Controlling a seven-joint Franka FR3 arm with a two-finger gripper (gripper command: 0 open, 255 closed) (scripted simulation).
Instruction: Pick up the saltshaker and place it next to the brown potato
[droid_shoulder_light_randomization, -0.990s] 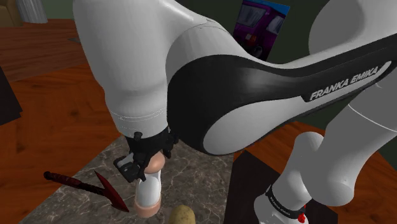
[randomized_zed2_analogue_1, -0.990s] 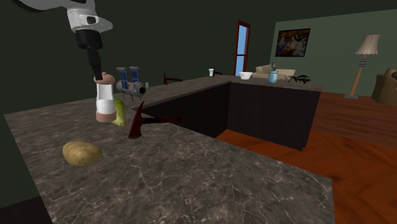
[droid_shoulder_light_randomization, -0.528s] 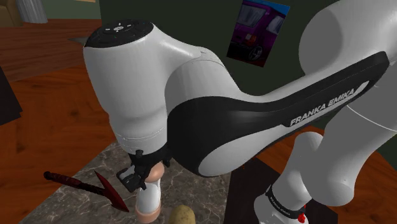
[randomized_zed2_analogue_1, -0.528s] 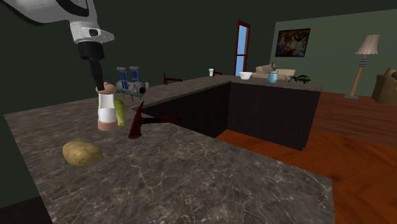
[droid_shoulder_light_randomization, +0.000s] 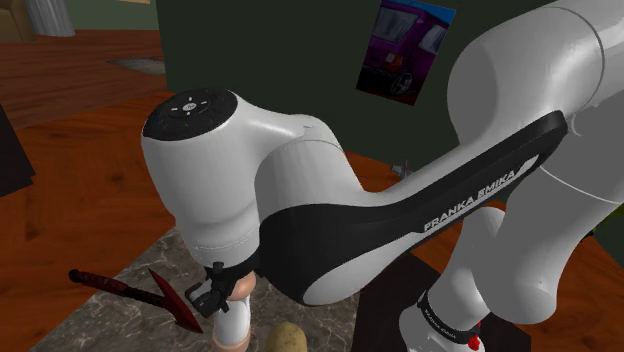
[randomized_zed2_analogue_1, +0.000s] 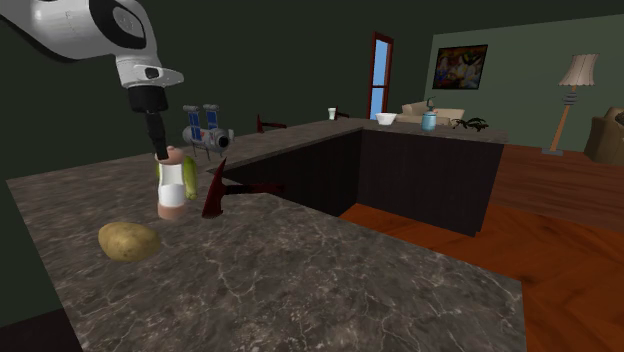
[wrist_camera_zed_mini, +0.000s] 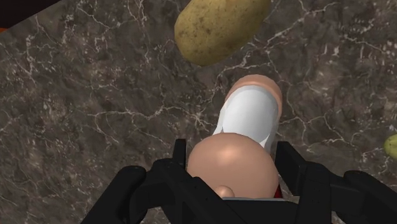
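The saltshaker (randomized_zed2_analogue_1: 174, 184) is white with a pinkish cap and base; it hangs just above the dark marbled counter (randomized_zed2_analogue_1: 300, 270). My gripper (randomized_zed2_analogue_1: 162, 152) is shut on its cap, coming down from above. In the wrist view the black fingers (wrist_camera_zed_mini: 289, 167) clasp the rounded cap of the saltshaker (wrist_camera_zed_mini: 248, 118), and the brown potato (wrist_camera_zed_mini: 219, 27) lies on the counter a short way beyond its base. In the second exterior view the potato (randomized_zed2_analogue_1: 128, 241) rests nearer the camera than the shaker. The shoulder view has the saltshaker (droid_shoulder_light_randomization: 233, 318) under the arm beside the potato (droid_shoulder_light_randomization: 287, 339).
A dark red axe-like tool (randomized_zed2_analogue_1: 214, 190) lies on the counter right of the shaker. A yellow-green object (randomized_zed2_analogue_1: 189, 176) stands behind the shaker. A grey-blue gadget (randomized_zed2_analogue_1: 205, 130) sits at the counter's back. The counter edge drops to a wooden floor (randomized_zed2_analogue_1: 560, 250).
The gripper has carried the saltshaker down and toward the second exterior view's right, closer to the counter. The arm's elbow has dropped lower in the shoulder view.
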